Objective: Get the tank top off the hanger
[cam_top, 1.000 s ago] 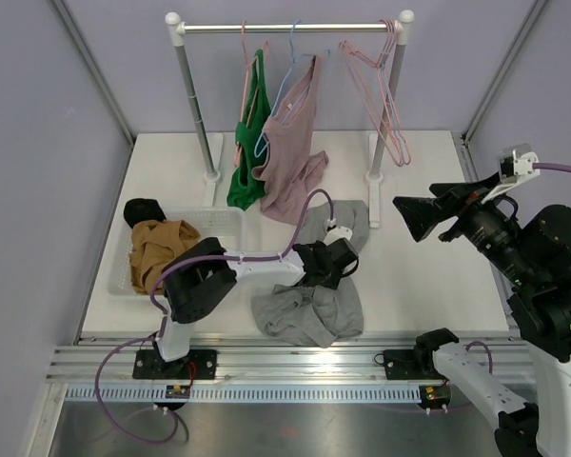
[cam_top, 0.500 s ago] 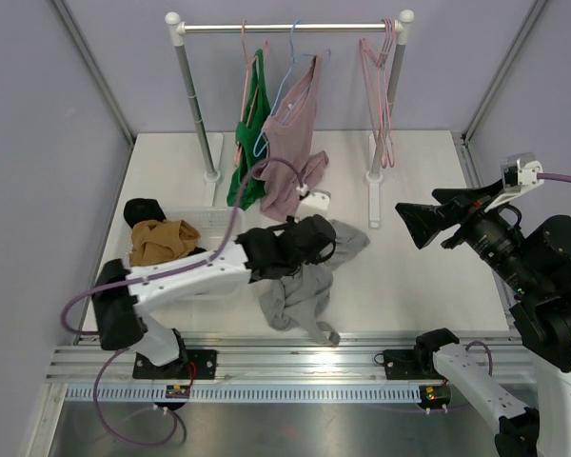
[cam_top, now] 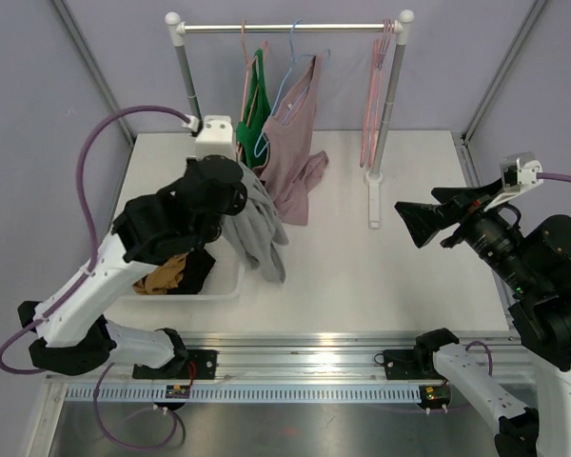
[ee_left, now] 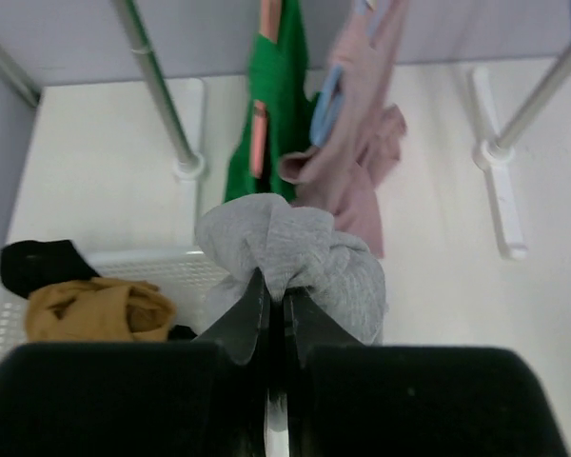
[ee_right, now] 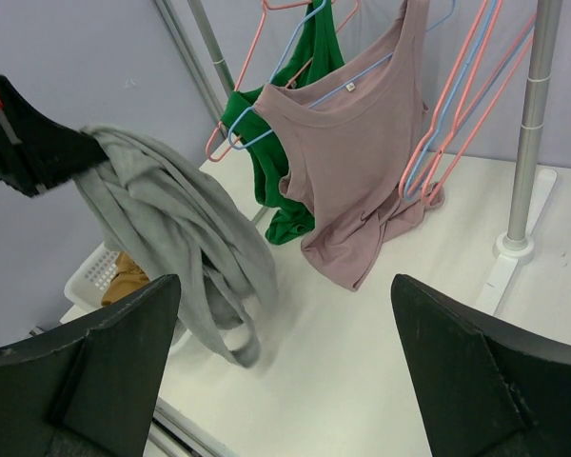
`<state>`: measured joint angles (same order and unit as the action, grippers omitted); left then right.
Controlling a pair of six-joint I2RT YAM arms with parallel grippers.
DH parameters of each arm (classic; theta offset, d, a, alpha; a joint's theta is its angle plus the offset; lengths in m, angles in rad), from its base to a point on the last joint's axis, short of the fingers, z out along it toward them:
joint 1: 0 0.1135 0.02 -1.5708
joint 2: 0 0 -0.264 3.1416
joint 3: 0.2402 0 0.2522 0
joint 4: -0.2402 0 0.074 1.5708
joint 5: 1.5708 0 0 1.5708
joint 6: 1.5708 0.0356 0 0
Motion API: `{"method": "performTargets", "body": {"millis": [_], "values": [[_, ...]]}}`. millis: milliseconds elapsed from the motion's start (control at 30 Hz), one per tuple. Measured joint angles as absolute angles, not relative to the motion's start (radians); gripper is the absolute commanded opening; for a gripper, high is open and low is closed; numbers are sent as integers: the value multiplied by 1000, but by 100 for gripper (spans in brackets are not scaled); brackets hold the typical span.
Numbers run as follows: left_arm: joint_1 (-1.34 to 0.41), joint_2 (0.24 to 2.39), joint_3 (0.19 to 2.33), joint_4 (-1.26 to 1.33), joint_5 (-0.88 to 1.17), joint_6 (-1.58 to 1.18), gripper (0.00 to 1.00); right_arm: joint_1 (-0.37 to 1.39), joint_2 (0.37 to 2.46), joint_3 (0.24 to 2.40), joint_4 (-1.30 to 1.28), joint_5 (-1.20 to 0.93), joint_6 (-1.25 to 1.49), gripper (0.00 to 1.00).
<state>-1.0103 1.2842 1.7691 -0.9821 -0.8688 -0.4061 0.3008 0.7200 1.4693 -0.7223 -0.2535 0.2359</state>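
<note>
Clerk: Basket [cam_top: 226,284], left of desk [cam_top: 409,286]: contained ochre garment [cam_top: 167,276]. Left hand [ee_left: 274,281]: high over the basket's far edge, clamped tight on grey garment [cam_top: 262,238], which hung limp in folds.

Checker: Item for removal?

Clerk: Past green top [cam_top: 257,95], mauve tank top [cam_top: 290,143], on blue hanger [ee_right: 314,100] at mid-rail; hem appeared to reach the desk. Judged light, soft, without stiffness; likely to drape and slip rather than lift whole. Best hold: a shoulder strap beside the hanger arm, or the bunched hem.

Checker: Right side?

Clerk: Pink hangers [cam_top: 376,95], bare, by the right post. Right hand [cam_top: 414,219]: fingers wide apart, holding nothing, well clear of the rail.
</note>
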Motion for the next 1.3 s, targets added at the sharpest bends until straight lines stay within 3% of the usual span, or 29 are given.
{"method": "performTargets", "body": {"millis": [200, 367, 633, 1000, 1100, 1233, 1300], "values": [[-813, 1214, 1877, -1010, -861, -327, 0, 301, 720, 1468, -721, -254, 236, 99], [-609, 1154, 1835, -1008, -804, -303, 0, 301, 721, 1464, -709, -254, 240, 99], [-358, 1121, 1517, -995, -604, -303, 0, 301, 721, 1446, -675, -258, 242, 100], [-347, 1258, 1131, -982, -239, -325, 0, 301, 855, 1415, -583, -356, 296, 99], [-351, 1316, 1097, -981, -191, -321, 16, 301, 954, 1431, -533, -400, 336, 99], [-390, 1315, 1092, -985, -155, -316, 23, 301, 1102, 1458, -450, -472, 411, 99], [-421, 1315, 1092, -988, -144, -314, 54, 307, 1207, 1517, -432, -493, 449, 100]]}}
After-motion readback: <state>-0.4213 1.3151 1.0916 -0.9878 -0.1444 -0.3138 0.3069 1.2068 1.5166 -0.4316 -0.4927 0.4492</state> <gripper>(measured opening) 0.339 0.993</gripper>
